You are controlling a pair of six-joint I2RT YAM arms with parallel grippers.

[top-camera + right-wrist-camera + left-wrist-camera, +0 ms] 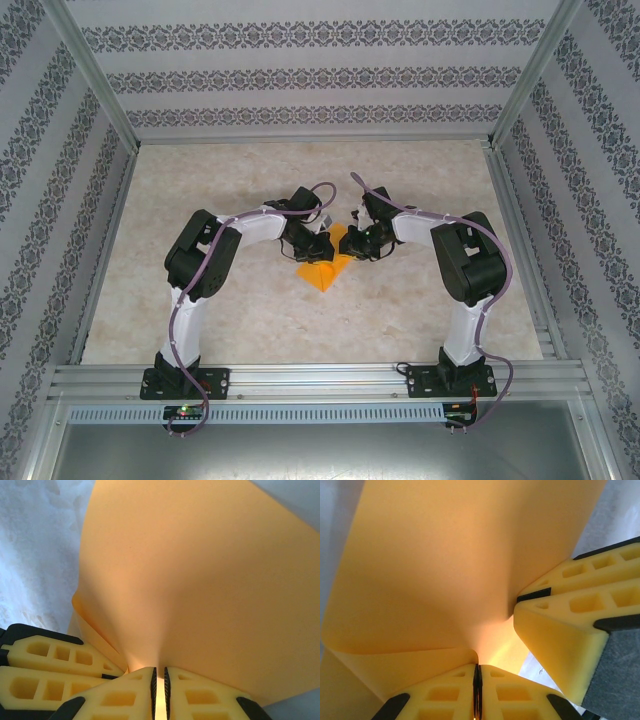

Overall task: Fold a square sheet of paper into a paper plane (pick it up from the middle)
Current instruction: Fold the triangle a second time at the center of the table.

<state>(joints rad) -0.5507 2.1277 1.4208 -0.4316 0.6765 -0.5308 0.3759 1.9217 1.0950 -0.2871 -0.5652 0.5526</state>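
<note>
Step in hand, by my reading: the pick-up from the middle, leading into the first centre fold. The sheet of paper [445, 580] is at about the middle of the desk [250, 320], gathered into a bent, roughly triangular shape, not lying flat and square. Left claw [476, 667]: fingers pressed together with a thin layer of paper pinched between them; the sheet fans up and away from the pinch and curls over on itself along one side. Right claw [159, 672]: also nearly closed, gripping the same sheet, with only a narrow bright slit between the fingers where the paper passes through. The two claws sit just beside each other, and each wrist view shows the other claw's yellow fingers close by, so both grips fall on the middle part of the sheet. Whether any of the paper touches the desk cannot be told from above. No sharp crease is visible, only soft curves. The next move probably calls for bringing the two halves together evenly, keeping both pinches firm so the thin paper does not slip or tear, then laying it down to press the crease.
</note>
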